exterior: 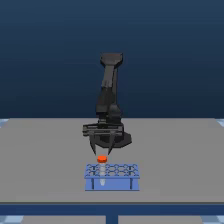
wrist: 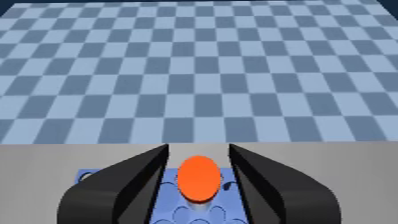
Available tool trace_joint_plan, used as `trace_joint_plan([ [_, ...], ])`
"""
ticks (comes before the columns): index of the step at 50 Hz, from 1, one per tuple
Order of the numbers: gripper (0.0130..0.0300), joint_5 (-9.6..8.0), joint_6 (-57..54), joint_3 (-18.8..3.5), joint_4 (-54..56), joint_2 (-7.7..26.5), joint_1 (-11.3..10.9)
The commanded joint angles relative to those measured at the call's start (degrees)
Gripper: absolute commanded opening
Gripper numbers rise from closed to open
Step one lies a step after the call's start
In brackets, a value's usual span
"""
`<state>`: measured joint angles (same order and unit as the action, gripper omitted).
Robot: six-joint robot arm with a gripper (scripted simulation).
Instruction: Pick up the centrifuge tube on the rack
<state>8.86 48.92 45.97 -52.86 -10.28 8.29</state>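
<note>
The rack sits on the grey table, at 6 o'clock from the arm's base. The centrifuge tube stands in a hole second from the rack's left end in the exterior view, cap uppermost. The gripper hangs directly above it, jaws open, fingers flanking the cap without visible contact.

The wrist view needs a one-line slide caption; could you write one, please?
Open gripper straddling the orange-red cap of the centrifuge tube standing in the blue rack.
</note>
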Motion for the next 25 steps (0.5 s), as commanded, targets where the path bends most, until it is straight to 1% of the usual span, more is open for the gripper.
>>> trace_joint_plan([
  [1, 0.0300, 0.38, -2.7, 0.2, 2.1, 0.2, 0.0],
  [15, 0.0300, 1.15, -7.7, 0.6, 7.0, 1.0, 0.0],
  [18, 0.0300, 1.62, -10.3, 0.8, 9.5, 1.4, 0.0],
  [20, 0.0300, 1.62, -10.3, 0.8, 9.5, 1.4, 0.0],
  [23, 0.0300, 2.25, -13.3, 1.2, 12.5, 1.9, 0.0],
  [25, 0.0300, 2.25, -13.3, 1.2, 12.5, 1.9, 0.0],
])
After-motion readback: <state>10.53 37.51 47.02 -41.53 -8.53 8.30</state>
